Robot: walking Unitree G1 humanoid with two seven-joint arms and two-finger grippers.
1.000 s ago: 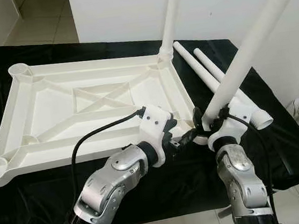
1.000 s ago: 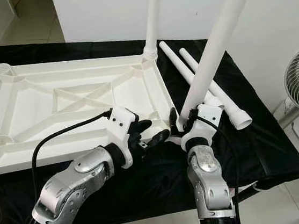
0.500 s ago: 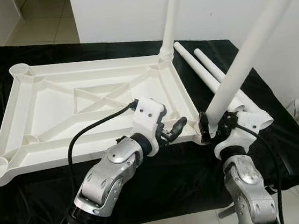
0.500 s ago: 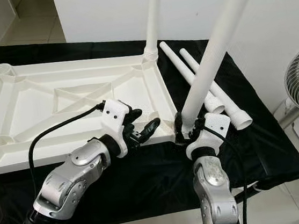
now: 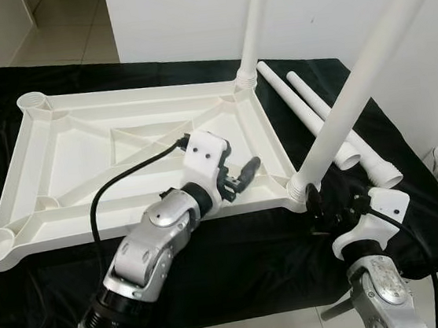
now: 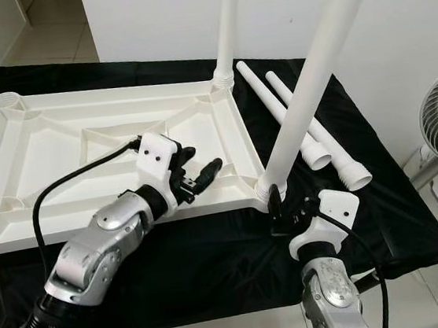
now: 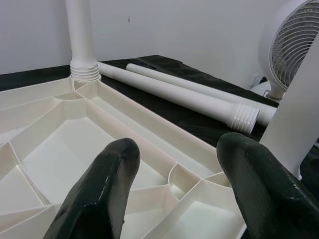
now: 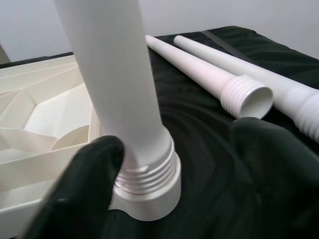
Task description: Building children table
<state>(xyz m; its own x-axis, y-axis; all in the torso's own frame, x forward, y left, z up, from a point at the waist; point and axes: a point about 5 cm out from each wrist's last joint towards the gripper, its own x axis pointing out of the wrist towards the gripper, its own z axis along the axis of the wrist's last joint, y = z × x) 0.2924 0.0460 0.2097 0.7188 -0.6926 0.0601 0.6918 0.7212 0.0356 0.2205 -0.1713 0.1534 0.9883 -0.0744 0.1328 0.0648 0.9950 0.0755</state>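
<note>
The near-right leg stands in its corner socket on the upturned table panel, threads still showing; it could topple if not seated. Right claw open, drawn back from its base; left claw open, empty, over the panel.

No legible text, label, brand, number or sign found on any surface inspected.
</note>
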